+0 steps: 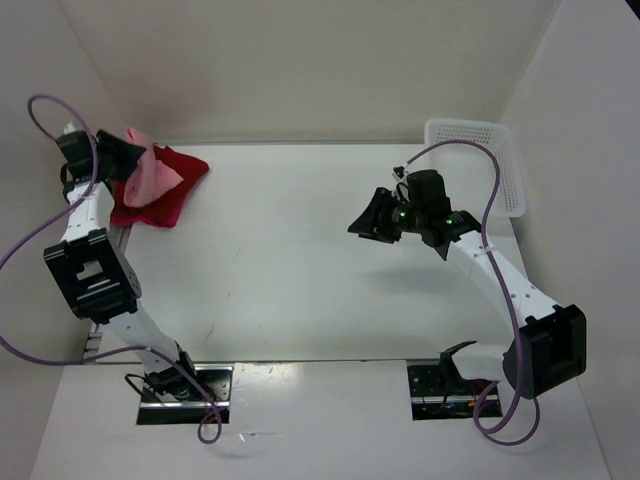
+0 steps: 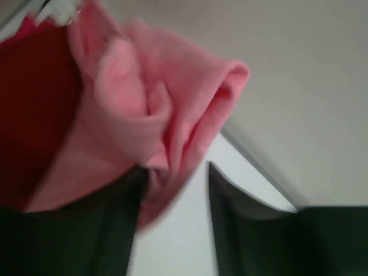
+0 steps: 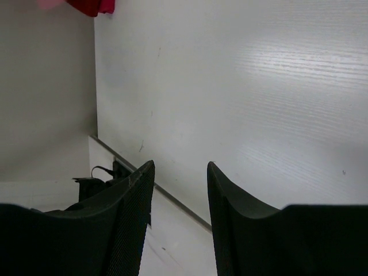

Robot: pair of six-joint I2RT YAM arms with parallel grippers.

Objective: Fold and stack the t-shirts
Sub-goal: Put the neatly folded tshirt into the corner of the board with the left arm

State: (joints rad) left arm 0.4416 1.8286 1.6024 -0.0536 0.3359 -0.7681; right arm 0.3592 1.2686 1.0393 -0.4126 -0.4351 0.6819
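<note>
Over the middle-right of the table, closest to the bases, the right gripper hangs with its jaws partly open and nothing between them, only bare tabletop below. Farther off, at the far-left corner, the left gripper is at the pile. Its jaws stand parted. A fold of the pink t-shirt lies against 1 finger and dips into the gap, not pinched as far as I can see. That shirt sits bunched on top of red cloth; whether that is 1 red shirt or 2 I cannot tell. At the far-right corner the white basket stands well apart from all of it.

By my reading, the step in hand is setting the pink shirt on the stack, though it looks crumpled rather than flat. The next move probably calls for the left jaws to clear the fold without dragging it, then for smoothing the top layer.
</note>
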